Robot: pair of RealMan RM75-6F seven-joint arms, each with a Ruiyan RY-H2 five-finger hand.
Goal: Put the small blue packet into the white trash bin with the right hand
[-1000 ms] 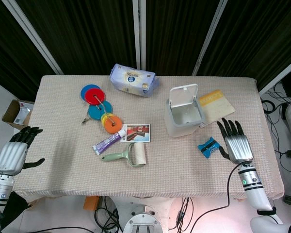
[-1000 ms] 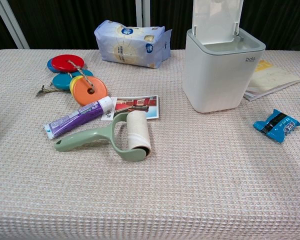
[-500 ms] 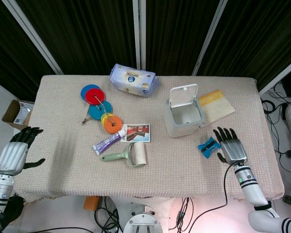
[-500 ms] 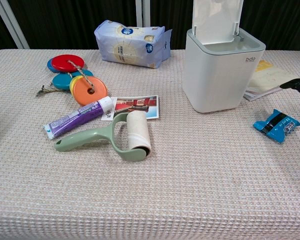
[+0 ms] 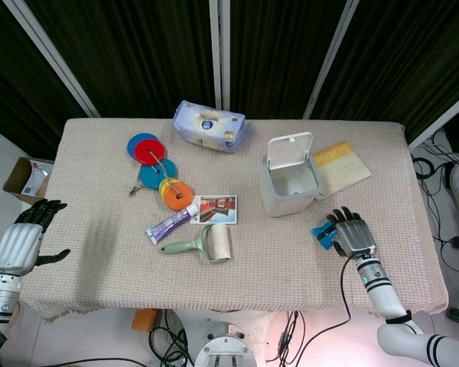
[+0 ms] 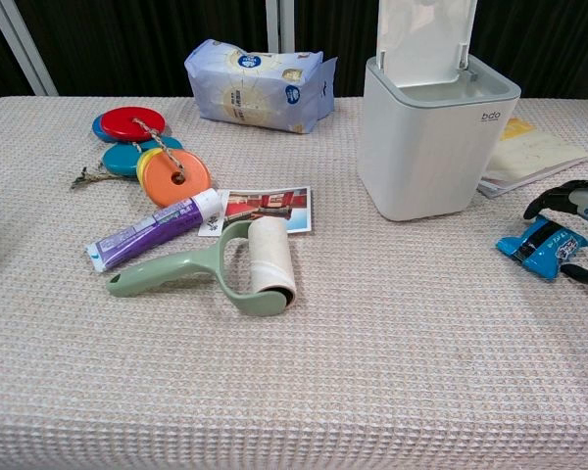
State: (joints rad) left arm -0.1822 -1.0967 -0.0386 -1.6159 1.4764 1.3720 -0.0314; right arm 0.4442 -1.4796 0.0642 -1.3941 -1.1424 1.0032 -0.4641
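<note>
Right hand (image 5: 353,235) sits over the small blue packet (image 6: 544,245) on the counter (image 5: 291,252), fingers (image 6: 561,194) curved around it; grip unclear, can't tell. Left hand (image 5: 21,243) off the counter edge, fingers apart, empty. White trash bin (image 6: 433,147) beyond the packet, lid up.

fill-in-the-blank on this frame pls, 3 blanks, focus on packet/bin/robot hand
1. The small blue packet lies on the table, not yet inside the white trash bin, whose lid stands ____.
2. The right robot hand is at the packet with its fingers curled over it; the hand at the table's other side, holding nothing, is the ____ robot hand.
3. The green-handled lint roller lies just in front of the ____ tube.

Missing words: open; left; purple
</note>
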